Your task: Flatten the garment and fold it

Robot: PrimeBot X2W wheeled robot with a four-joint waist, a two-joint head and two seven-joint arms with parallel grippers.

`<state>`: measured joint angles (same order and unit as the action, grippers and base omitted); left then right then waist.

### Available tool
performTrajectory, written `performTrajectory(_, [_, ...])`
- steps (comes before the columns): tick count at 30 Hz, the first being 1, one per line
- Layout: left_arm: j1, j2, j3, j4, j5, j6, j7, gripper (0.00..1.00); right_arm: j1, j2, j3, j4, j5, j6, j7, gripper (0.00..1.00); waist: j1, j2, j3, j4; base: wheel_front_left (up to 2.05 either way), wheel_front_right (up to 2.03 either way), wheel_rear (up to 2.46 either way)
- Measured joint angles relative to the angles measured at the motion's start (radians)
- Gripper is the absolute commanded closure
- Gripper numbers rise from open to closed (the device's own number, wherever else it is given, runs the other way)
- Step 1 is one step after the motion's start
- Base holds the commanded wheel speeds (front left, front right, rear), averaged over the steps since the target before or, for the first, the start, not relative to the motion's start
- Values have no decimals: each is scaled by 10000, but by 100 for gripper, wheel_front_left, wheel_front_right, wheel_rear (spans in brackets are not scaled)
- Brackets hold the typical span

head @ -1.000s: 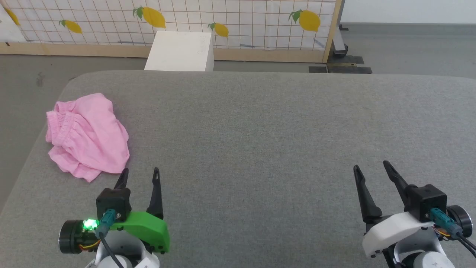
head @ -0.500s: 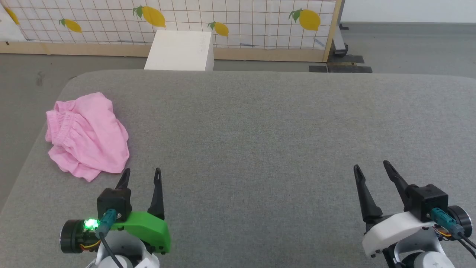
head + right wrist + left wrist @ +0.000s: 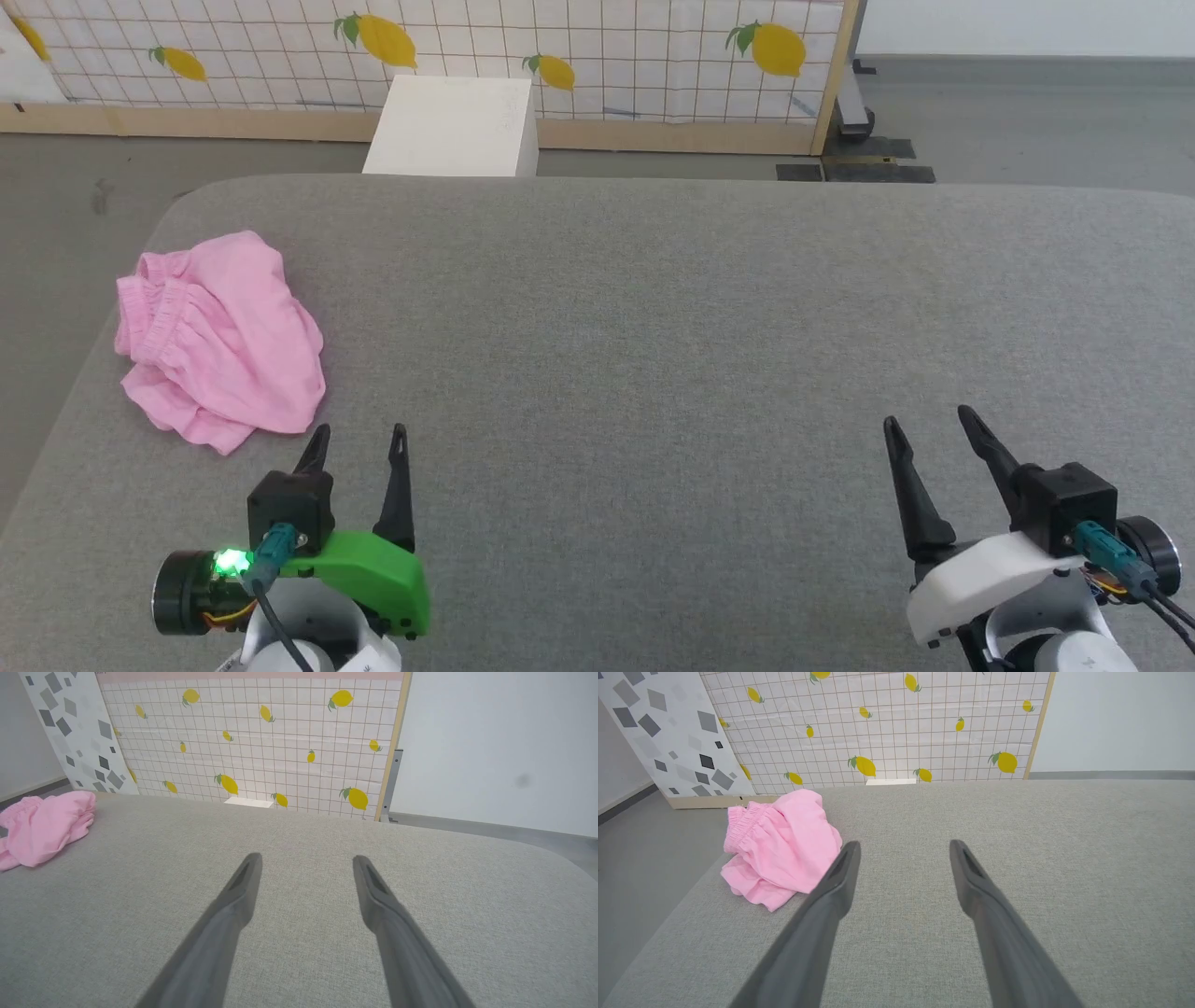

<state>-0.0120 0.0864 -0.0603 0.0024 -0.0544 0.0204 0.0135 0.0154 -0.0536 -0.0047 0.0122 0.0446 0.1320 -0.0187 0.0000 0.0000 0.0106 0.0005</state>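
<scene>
- The garment (image 3: 219, 341) lies crumpled in a loose heap on the grey tabletop (image 3: 653, 327), close to the tabletop's left edge. The gathered waistband is on the heap's far-left side.
- The left gripper (image 3: 360, 431) has its fingers (image 3: 831, 896) spread wide and holds nothing.
- The garment lies ahead and to the left of the left fingers. Its nearest hem is just beside the outer fingertip. No fabric lies between the fingers.
- The right gripper (image 3: 927, 417) has its fingers spread wide and empty, over bare tabletop.
- The garment lies well apart from the right fingers, far to their left.
- Both pairs of fingers point toward the tabletop's far edge. A white box (image 3: 453, 126) and a lemon-print panel (image 3: 607, 47) stand beyond it.
</scene>
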Motion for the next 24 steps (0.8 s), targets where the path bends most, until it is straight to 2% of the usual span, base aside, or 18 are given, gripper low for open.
performTrajectory(16, [-1, 119, -205, 2, -138, 96, -4, 0, -3, 0, -15, 19, 6, 0, 10, 0, 0, 0, 72, 45, 0, 0, 0])
performTrajectory(24, [-21, 257, -376, 117, -276, 157, -63, 0, -2, 2, -73, 0, 98, 0, 10, 0, 0, 0, 93, 303, 0, 0, 0])
